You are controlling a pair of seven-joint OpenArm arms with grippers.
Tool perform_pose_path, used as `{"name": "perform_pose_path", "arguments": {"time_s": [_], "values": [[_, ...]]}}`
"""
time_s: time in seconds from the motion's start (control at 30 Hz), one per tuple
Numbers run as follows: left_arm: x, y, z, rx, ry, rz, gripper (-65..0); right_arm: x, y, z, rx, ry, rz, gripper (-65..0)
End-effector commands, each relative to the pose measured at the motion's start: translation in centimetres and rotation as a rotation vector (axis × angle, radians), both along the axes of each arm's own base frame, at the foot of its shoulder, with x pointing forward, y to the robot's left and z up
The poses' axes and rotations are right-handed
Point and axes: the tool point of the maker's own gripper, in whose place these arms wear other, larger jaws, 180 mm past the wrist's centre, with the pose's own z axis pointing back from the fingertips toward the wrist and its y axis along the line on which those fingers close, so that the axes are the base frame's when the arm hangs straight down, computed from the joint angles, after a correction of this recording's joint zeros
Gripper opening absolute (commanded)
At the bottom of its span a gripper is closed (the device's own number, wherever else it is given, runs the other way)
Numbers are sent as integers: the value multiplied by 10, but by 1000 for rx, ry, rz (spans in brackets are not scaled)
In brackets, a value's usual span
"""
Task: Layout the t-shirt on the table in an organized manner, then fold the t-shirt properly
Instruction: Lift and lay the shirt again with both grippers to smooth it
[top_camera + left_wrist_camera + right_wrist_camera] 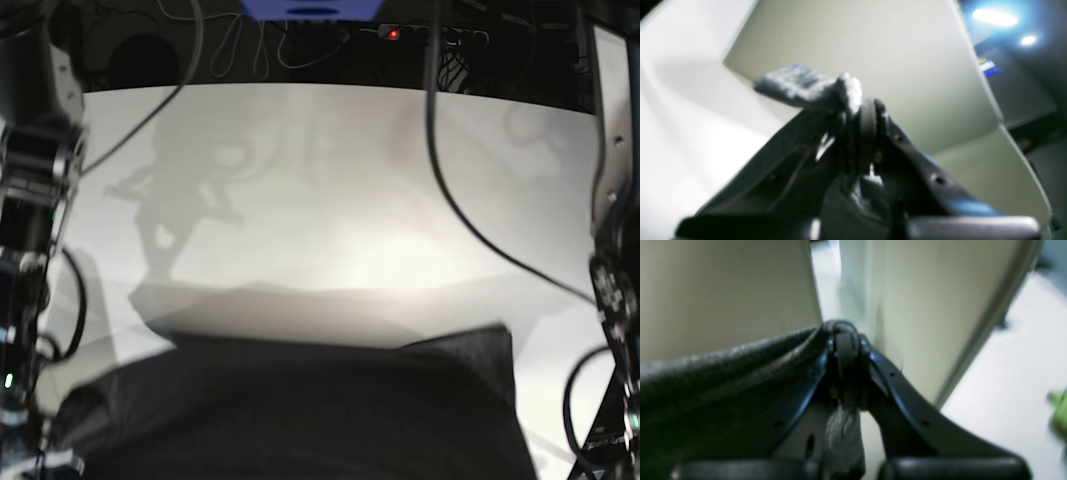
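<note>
Holding the t-shirt (300,410) taut, left pincer (853,96) and right pincer (843,336) each clamped on cloth, we advise lowering both evenly onto the worktop (330,180).

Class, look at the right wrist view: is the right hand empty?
No. The right hand is shut on a bunched fold of the t-shirt, whose grey cloth stretches away to the left.

One grey t-shirt (300,410) is held up above one white table (330,180). Two grippers show, the left gripper (858,100) and the right gripper (845,331), each pinching a bit of cloth.
</note>
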Motion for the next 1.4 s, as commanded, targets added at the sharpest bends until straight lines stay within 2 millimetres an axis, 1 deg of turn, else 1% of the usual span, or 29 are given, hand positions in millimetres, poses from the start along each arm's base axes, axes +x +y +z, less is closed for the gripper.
{"name": "perform_pose_path", "arguments": {"time_s": [0.0,0.03,0.1,0.13,0.17,0.23,0.27,0.3,0.33,0.37,0.4,0.43,0.47,0.5,0.6,0.63,0.7,0.73,0.8,0.83,0.87,0.9,0.93,0.97,1.07,1.13,1.23,1.3,1.37], "values": [[0,5,51,17,-120,18,-647,1,-9,57,-44,-128,-19,-650],[2,0,48,43,-110,13,-647,3,-9,74,-52,-157,-23,-650],[6,-19,45,64,-104,-17,-647,4,-11,97,-53,-197,-28,-650],[7,-24,45,65,-105,-27,-647,4,-12,103,-51,-207,-29,-650],[7,-25,47,57,-110,-28,-647,2,-10,110,-55,-222,-27,-650],[6,-27,47,29,-106,-48,-647,-4,-5,116,-73,-244,-19,-650],[4,-28,45,16,-90,-70,-647,-8,-2,105,-81,-225,-13,-650],[0,-25,44,-5,-74,-91,-647,-15,0,93,-91,-205,-9,-650],[-4,-16,46,-31,-72,-97,-647,-25,-1,83,-102,-191,-12,-650],[-7,-11,47,-51,-68,-107,-647,-33,2,63,-101,-164,-8,-650],[-11,-5,50,-71,-74,-109,-647,-39,8,48,-101,-145,1,-650],[-13,-3,55,-89,-89,-117,-648,-45,14,32,-98,-123,12,-650],[-19,2,68,-99,-121,-122,-648,-54,17,18,-97,-106,15,-650],[-26,9,58,-101,-113,-129,-648,-65,19,1,-93,-82,15,-650],[-47,25,6,-128,-51,-133,-648,-94,26,-41,-75,-21,17,-650],[-55,33,-12,-140,-27,-129,-648,-104,27,-57,-68,11,14,-650],[-75,44,-59,-164,42,-116,-648,-123,30,-92,-45,80,12,-650],[-87,48,-87,-174,86,-113,-648,-134,33,-107,-40,114,15,-650],[-113,59,-137,-194,171,-91,-648,-153,37,-134,-37,180,21,-650],[-131,66,-168,-221,221,-66,-648,-163,38,-148,-33,215,23,-650],[-147,72,-194,-246,258,-37,-648,-170,42,-161,-17,240,25,-650],[-162,74,-218,-271,295,-18,-648,-178,47,-171,-5,249,26,-650],[-175,72,-239,-296,329,-8,-648,-186,49,-179,-2,259,27,-650],[-187,72,-254,-310,354,2,-648,-194,50,-188,-5,273,29,-650],[-225,81,-285,-324,404,52,-648,-216,54,-207,-10,307,34,-650],[-240,78,-296,-319,424,59,-648,-224,58,-216,3,326,35,-650],[-261,79,-304,-298,437,76,-648,-232,57,-223,1,353,33,-650],[-271,75,-308,-293,441,78,-648,-238,57,-228,1,368,33,-650],[-282,74,-311,-286,448,81,-648,-240,56,-230,-3,378,33,-650]]}}
